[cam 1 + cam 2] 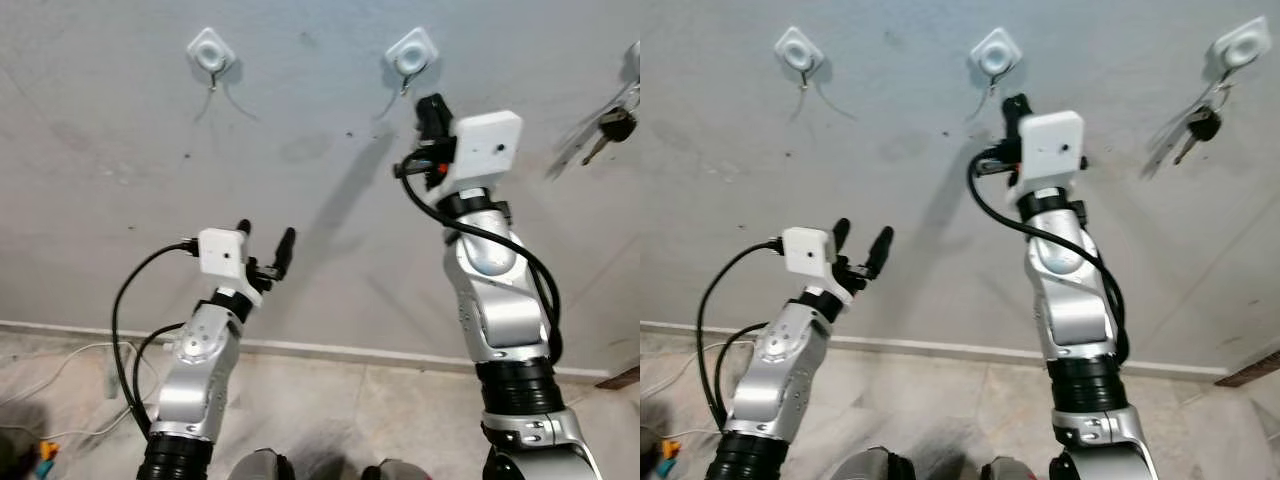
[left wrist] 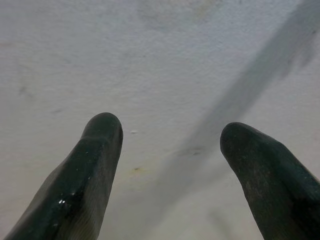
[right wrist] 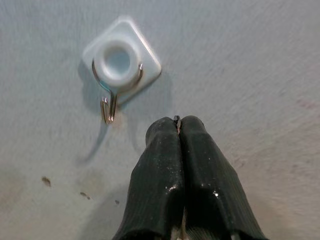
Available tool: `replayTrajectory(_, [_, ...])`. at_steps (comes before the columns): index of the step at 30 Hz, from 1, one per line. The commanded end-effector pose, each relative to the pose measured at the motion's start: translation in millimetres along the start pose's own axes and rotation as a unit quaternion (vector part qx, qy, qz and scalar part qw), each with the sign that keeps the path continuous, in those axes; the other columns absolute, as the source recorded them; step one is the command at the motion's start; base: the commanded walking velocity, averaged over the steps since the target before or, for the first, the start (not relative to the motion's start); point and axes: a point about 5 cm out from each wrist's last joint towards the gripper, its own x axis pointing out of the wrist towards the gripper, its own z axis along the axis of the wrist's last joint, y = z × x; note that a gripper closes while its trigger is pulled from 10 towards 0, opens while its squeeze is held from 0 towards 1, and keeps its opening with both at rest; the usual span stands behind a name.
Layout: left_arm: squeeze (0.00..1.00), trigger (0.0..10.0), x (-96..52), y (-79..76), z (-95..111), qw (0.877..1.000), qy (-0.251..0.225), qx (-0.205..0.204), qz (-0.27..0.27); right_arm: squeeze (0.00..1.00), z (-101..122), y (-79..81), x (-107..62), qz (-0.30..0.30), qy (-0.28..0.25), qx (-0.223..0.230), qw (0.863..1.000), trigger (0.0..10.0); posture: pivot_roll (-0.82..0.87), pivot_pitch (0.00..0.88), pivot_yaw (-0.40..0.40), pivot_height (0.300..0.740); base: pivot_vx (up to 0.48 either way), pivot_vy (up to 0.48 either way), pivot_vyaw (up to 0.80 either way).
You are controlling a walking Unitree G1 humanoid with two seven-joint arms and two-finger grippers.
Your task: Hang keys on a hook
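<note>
Right hand [image 3: 178, 125] (fingers pressed together) is raised just below the middle hook [image 3: 120, 65]; keys [image 1: 1195, 125] are seen hanging from the wall's rightmost hook [image 1: 1242, 45], well apart.

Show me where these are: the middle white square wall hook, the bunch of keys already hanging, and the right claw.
Middle white square wall hook [image 3: 121, 61]: right wrist view, on its round white centre.
Bunch of keys [image 1: 1202, 125]: right eye view, on the dark key head.
Right claw [image 3: 178, 121]: right wrist view, where the two shut black fingertips meet.

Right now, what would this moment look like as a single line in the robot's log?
right gripper: shut, raised just below middle hook | left gripper: open, low, facing wall | keys: on right hook | left hook: bare
</note>
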Motion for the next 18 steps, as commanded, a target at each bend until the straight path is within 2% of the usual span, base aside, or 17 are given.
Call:
replayTrajectory(1, [0.00,10.0,-2.8,6.0,-1,1.000,0.006,0.007,0.008,0.00,3,8.0,0.2,0.010,-0.007,0.005,1.000,10.0,-0.04,0.178,0.086,0.740,0.000,-0.255,0.00])
replayTrajectory(13, [0.00,10.0,-3.8,5.8,-1,1.000,0.009,0.000,0.008,0.00,1,13.6,-5.9,0.023,-0.001,0.016,1.000,10.0,-0.03,0.186,0.092,0.740,0.000,0.000,0.00])
replayTrajectory(18, [0.00,10.0,-5.5,7.4,-1,1.000,0.010,0.001,0.010,0.00,4,27.0,-6.7,0.058,-0.006,0.042,0.997,10.0,-0.03,0.193,0.095,0.740,0.000,0.000,0.00])
